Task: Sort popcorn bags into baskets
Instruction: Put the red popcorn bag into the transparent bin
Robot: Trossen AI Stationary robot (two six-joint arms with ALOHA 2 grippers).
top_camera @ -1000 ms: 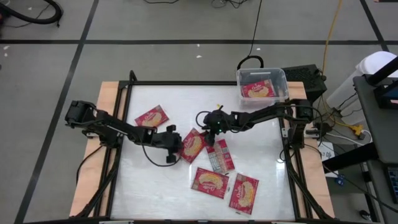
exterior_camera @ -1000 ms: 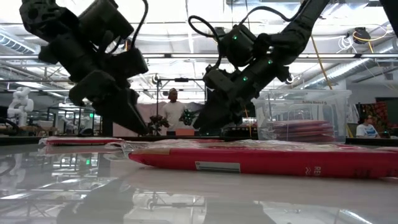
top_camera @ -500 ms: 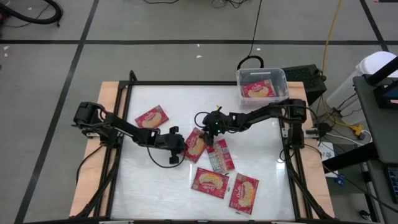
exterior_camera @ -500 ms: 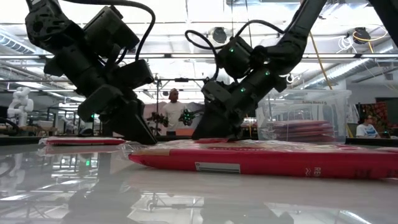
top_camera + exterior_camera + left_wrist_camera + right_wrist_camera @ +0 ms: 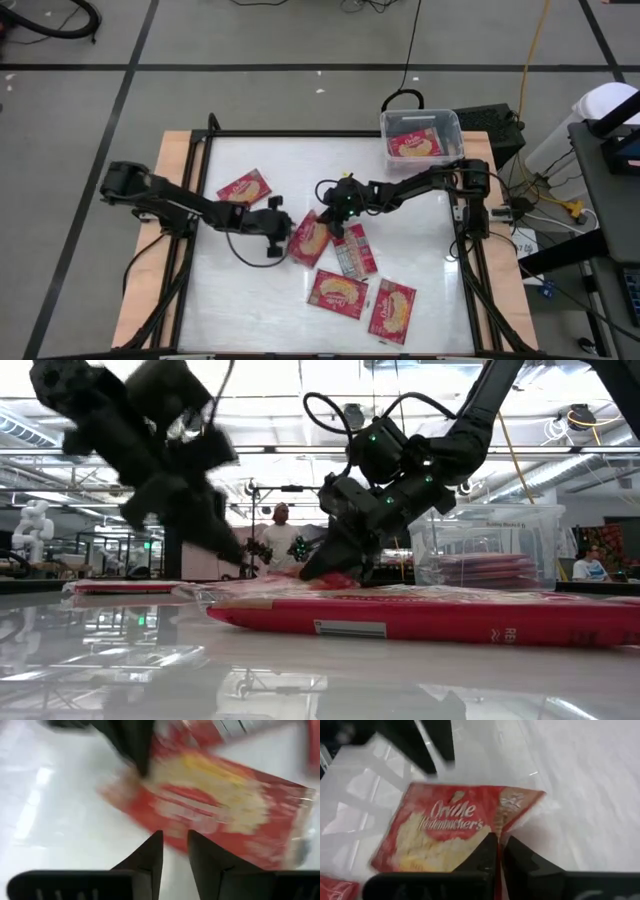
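Note:
A red popcorn bag (image 5: 310, 240) lies picture side up at mid-table between both grippers. My right gripper (image 5: 335, 222) is shut on its right end. My left gripper (image 5: 284, 228) stands at its left edge, fingers a little apart with nothing between them (image 5: 175, 836). More popcorn bags lie flat: one far left (image 5: 243, 187), one grey side up (image 5: 352, 252), two near the front (image 5: 338, 292) (image 5: 392, 310). The clear basket (image 5: 420, 114) stands at the far right corner with several bags (image 5: 414, 146) inside. My left gripper has its fingertips (image 5: 159, 836) right at the bag's near edge (image 5: 150, 817); I cannot tell whether they touch it. My right gripper pinches the bag's edge (image 5: 506, 827) close to a corner between its two fingers. The fingers slant down from the table's right. That end (image 5: 325, 578) is raised a little, and the rest of the bag lies on the table.
A black box (image 5: 500, 125) stands to the right of the basket at the far right. A big bag (image 5: 420, 622) lies across the front in the low view. Black frame rails (image 5: 205, 200) line the white tabletop, with bare room at the near left. People stand in the room behind.
My right gripper has dipped onto the bag's right end and shut on it; that end now stands slightly off the table. My left gripper pushed in toward the bag, then drew back toward the table's left, and the bag shifted a little between them.

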